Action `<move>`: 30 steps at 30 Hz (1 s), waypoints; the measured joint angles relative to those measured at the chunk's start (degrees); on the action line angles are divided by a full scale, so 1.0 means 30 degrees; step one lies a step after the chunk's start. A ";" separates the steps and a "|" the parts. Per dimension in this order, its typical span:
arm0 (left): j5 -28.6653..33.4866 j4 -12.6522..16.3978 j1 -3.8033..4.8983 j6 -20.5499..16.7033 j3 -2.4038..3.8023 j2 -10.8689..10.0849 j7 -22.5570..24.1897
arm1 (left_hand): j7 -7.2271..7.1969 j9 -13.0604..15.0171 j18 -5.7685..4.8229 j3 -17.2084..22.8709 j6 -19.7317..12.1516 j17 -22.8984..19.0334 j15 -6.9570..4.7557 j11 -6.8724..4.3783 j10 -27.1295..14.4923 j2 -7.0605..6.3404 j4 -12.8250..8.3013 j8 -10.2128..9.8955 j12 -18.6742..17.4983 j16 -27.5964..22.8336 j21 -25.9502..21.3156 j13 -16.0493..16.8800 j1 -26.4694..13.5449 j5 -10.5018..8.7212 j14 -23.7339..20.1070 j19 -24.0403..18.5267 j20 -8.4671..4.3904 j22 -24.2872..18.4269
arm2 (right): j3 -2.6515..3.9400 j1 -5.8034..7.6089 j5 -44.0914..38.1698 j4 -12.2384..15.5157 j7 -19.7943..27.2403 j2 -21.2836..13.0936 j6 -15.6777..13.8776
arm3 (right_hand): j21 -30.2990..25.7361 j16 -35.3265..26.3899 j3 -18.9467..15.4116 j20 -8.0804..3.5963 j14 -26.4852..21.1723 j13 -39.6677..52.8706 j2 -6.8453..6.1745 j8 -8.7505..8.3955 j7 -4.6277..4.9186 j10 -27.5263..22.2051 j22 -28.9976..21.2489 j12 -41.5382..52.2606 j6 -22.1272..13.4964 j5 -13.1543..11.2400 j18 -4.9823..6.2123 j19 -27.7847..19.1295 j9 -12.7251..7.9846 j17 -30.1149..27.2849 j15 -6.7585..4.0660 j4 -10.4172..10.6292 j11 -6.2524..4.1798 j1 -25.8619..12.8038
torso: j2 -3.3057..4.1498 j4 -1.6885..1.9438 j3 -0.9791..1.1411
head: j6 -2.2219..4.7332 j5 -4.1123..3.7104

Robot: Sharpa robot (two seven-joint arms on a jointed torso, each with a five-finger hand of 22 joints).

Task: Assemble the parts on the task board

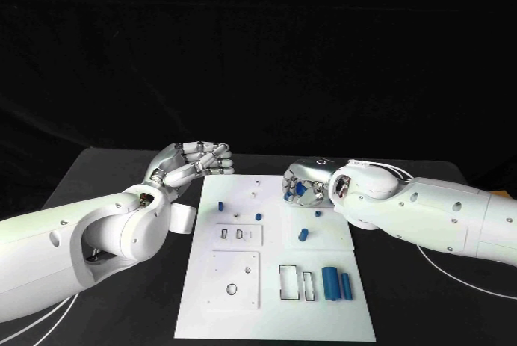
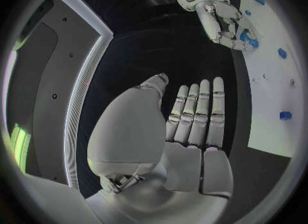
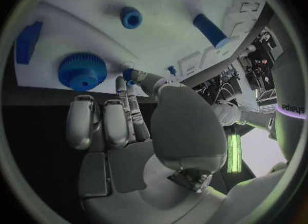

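While the white task board [image 1: 275, 301] fills the lower middle of the head view, the right hand [image 1: 305, 183] sits over its upper right corner, plainly visible beyond its own white forearm. From the right wrist view, that hand [image 3: 122, 116] has its fingertips [image 3: 128, 80] down on the board, touching a small blue part [image 3: 129, 73]; whether it pinches the part or only touches it is hard to tell. Beside it in that view lie a blue gear [image 3: 82, 71], a small blue ring-shaped part [image 3: 131, 17], a blue cylinder [image 3: 210, 29] and a blue block [image 3: 27, 41] cut off at the circle's left rim.

At the upper left of the board in the head view, the left hand [image 1: 197, 161] hovers off the board's edge over the black table [image 1: 102, 174]; the left wrist view shows its fingers [image 2: 199, 111] straight, together and holding nothing.

Near the board's lower right lie two blue cylinders [image 1: 337, 284] beside rectangular slots [image 1: 296, 282]. Smaller blue pegs [image 1: 302, 235] dot the board's middle, too small to make out in shape
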 measured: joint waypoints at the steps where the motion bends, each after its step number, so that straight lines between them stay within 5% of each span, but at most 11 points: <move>1: 0.0001 -0.0001 0.0000 0.0009 0.0000 -0.0006 -0.0016 | 0.0000 0.0001 0.0001 0.0000 0.0000 0.0000 0.0000 0.0000 0.0000 0.0000 0.0000 0.0000 0.0000 0.0000 0.0000 0.0000 0.0000 0.0000 0.0000 0.0000 0.0000 -0.0014 | 0.0000 0.0000 -0.0001 0.0087 -0.0040 -0.0025 -0.0171 | 0.0018 0.0000 0.0001 -0.0035 0.0000 0.0000 0.0000 0.0001 0.0000 0.0000 0.0093 0.0000 0.0001 0.0000 -0.0001 0.0035 0.0001 0.0031 0.0000 0.0001 0.0000 -0.0001 | 0.0000 0.0011 0.0000 | 0.0000 0.0000; 11: 0.0009 -0.0031 0.0004 0.0084 0.0000 -0.0029 -0.0099 | 0.0000 -0.0018 0.0000 0.0000 0.0000 0.0000 -0.0001 0.0000 0.0000 0.0000 0.0000 0.0000 0.0000 0.0000 0.0000 0.0000 0.0001 0.0000 0.0000 0.0000 0.0000 -0.0021 | 0.0104 0.0139 -0.0004 0.0427 -0.0447 0.0364 -0.1689 | 0.0240 0.0168 0.0106 0.0076 -0.0001 -0.0001 0.0021 0.0221 0.0068 -0.0105 0.0495 0.0000 -0.0137 0.0132 -0.0001 0.0198 0.0001 0.0212 0.0001 -0.0105 0.0105 -0.0021 | 0.0016 0.0081 -0.0040 | 0.0148 0.0000; 30: 0.0028 0.0005 0.0028 0.0189 0.0000 0.0018 -0.0176 | 0.0000 -0.0016 -0.0002 0.0000 0.0000 -0.0002 -0.0001 -0.0001 0.0001 -0.0001 -0.0001 0.0000 -0.0072 -0.0074 0.0001 0.0000 0.0002 0.0000 0.0001 0.0000 0.0000 -0.0036 | 0.0147 0.0213 0.0025 -0.1995 -0.1186 0.2662 -0.3469 | 0.0344 0.0280 0.0210 0.0076 -0.0001 -0.0068 0.0020 0.0295 0.0105 -0.0176 0.0578 -0.0123 -0.0308 0.0127 0.0002 0.0196 0.0007 0.0286 0.0001 -0.0059 0.0175 -0.0020 | 0.0108 0.0152 -0.0086 | 0.0203 0.0176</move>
